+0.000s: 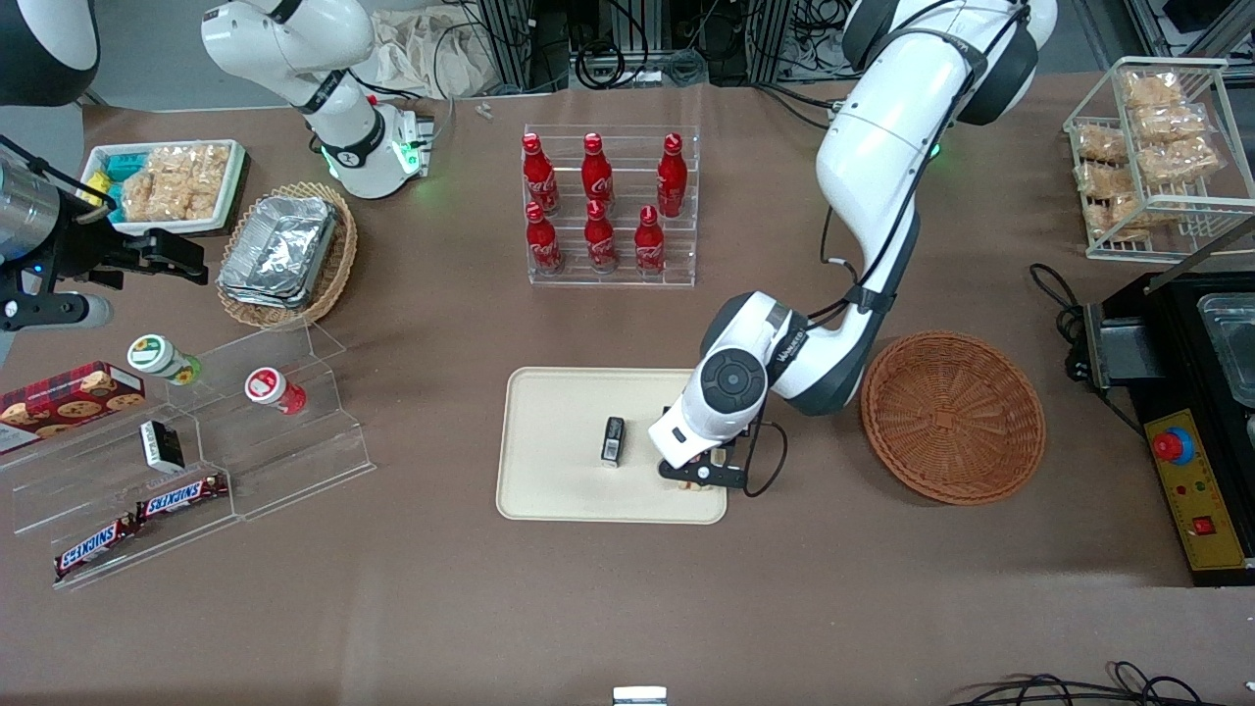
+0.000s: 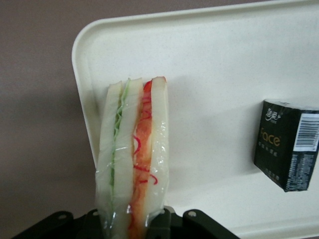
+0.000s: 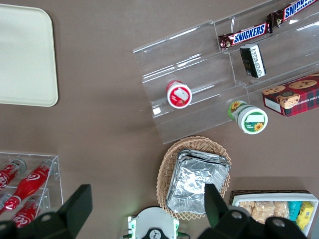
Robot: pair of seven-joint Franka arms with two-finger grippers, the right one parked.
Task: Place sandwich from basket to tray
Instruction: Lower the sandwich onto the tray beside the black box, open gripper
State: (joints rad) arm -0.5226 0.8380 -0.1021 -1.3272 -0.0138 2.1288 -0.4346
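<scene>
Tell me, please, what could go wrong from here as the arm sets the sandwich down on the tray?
The gripper holds the sandwich close to the tray corner, so it may land partly over the rim. It is gripped standing on edge, so it may topple on release. The small black pack lying on the tray limits room toward the middle.

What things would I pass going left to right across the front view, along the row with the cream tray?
Snickers bars → small black packet on the tray → gripper holding the sandwich over the tray's edge → empty round basket → black control box.
</scene>
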